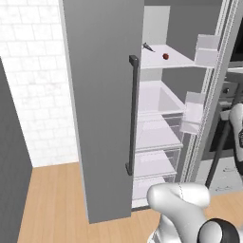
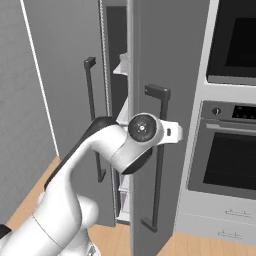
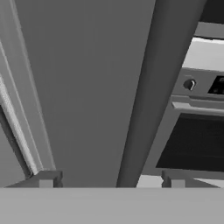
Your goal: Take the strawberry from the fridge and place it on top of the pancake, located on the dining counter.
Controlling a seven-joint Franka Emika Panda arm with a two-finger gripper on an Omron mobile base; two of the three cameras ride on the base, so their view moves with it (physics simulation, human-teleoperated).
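Opening the tall grey two-door fridge (image 1: 102, 109) to reach the fruit.

My gripper (image 3: 109, 181) has its two fingers spread apart, one on each side of the long dark bar handle (image 3: 153, 92), not squeezing it. The tiny dark red strawberry (image 1: 165, 56) sits on the top white shelf (image 1: 163, 59). Next, I think I must reach inside toward the top shelf.

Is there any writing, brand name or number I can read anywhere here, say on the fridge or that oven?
None can be read.
The fridge: doors and shelves are plain, no label or brand.
The wall oven: its dark control panel carries a few tiny marks, too small and blurred to read.
The strawberry and the shelf bins bear no text.
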